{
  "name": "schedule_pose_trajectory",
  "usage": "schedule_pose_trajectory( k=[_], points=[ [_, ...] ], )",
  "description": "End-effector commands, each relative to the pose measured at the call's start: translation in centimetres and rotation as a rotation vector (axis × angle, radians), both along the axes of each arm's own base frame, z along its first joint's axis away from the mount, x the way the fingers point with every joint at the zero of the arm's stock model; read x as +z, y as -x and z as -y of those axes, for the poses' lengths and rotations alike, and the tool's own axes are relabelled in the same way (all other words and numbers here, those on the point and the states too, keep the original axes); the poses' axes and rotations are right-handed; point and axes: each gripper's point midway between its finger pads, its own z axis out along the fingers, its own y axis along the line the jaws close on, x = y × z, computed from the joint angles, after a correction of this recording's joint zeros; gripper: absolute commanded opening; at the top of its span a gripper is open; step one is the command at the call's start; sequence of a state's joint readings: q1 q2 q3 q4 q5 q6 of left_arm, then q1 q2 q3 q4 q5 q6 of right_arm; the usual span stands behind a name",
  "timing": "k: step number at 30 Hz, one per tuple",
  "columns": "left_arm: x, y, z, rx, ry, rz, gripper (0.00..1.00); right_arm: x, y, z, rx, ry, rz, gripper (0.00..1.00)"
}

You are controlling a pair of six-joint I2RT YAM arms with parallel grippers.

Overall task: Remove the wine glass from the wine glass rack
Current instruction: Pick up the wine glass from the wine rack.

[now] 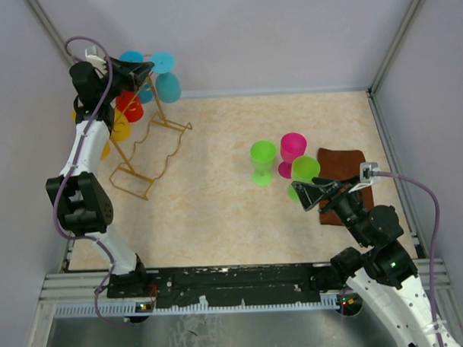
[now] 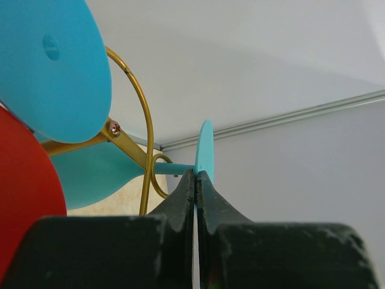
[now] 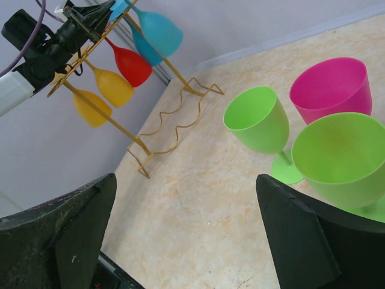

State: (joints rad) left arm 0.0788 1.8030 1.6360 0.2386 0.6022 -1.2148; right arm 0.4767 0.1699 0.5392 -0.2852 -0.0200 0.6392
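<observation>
**A:** Our left fingers [image 2: 180, 201] are pressed together, and the thin rim of a blue foot is nipped between them.

**B:** So our left gripper [image 2: 195, 180] is clamped on the wine glass [image 2: 204, 150]?

**A:** Yes, on its foot, which we see edge-on. The stem passes a small loop of the wine glass rack [image 2: 146, 129], so the glass hangs at the rack's top, near the table's [image 1: 218, 212] back left corner.

**B:** And our right fingers [image 3: 78, 229]?

**A:** They are spread wide and touch nothing. Our right gripper [image 3: 185, 180] hovers near two green glasses [image 3: 258, 120] and a pink glass [image 3: 331, 87], upright beside a brown cloth [image 1: 341, 166] and well apart from the rack.

**B:** What else do we see hanging there?

**A:** A second blue glass [image 3: 144, 48], a red glass [image 3: 129, 66] and two yellow glasses [image 3: 111, 87], lower along the arm.
</observation>
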Motion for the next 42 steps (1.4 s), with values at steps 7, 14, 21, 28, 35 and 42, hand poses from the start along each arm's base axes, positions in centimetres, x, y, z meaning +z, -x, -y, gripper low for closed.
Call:
schedule_pose_trajectory(
  k=[7, 14, 21, 28, 35, 42],
  points=[
    [0.1, 0.6, 1.3, -0.045, -0.033, 0.011, 0.00, 3.1, 0.7, 0.8, -0.020, -0.034, 0.080, 0.99],
    [-1.0, 0.8, 1.4, -0.047, -0.053, -0.011, 0.00, 3.0, 0.6, 0.6, -0.016, -0.034, 0.076, 0.99],
    [-0.3, 0.7, 2.5, -0.074, -0.072, 0.014, 0.00, 2.9, 0.5, 0.6, -0.016, -0.033, 0.075, 0.99],
    [0.3, 0.0, 3.1, -0.071, -0.064, 0.007, 0.00, 2.6, 0.5, 0.7, -0.020, -0.028, 0.065, 0.99],
    [0.2, 0.3, 3.6, -0.085, -0.064, 0.009, 0.00, 2.5, 0.5, 0.8, -0.025, -0.021, 0.062, 0.99],
    [0.0, 0.8, 4.2, -0.138, -0.087, 0.027, 0.00, 2.2, 0.4, 0.8, -0.028, -0.020, 0.056, 0.99]
  ],
)
